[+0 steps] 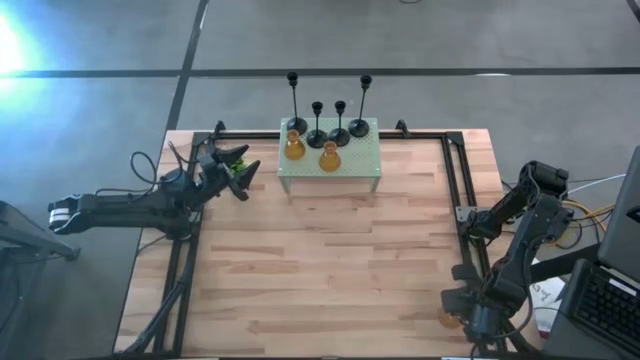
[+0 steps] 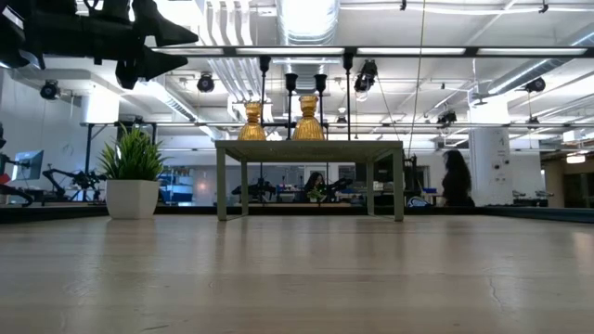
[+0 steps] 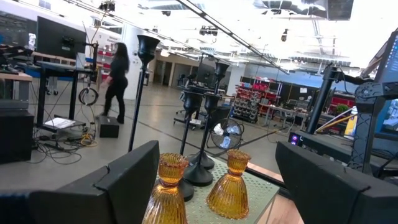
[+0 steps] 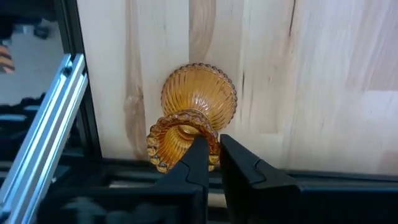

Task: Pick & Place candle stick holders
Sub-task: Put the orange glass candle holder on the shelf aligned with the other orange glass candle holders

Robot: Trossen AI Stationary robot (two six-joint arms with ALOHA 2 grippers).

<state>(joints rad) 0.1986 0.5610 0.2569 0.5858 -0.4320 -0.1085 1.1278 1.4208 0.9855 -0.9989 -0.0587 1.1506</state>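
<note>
amber ribbed glass holder [image 4: 198, 102], bulb-shaped with scalloped rim, pinched by closed right end effector [image 4: 211, 151].

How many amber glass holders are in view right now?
3. Two stand on the green stand: one and another. The third lies at the table's near right corner, pinched by the right gripper.

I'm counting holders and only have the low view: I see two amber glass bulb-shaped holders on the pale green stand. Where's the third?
Observer: The third amber ribbed glass holder sits by the wooden table's right edge, at the corner farthest from the pale green perforated stand.
Operator: Is the right gripper on it?
Observer: Yes, its jaws are shut on the holder's rim.
Operator: And the left?
Observer: The left gripper hangs open beside the stand, facing it.
</note>
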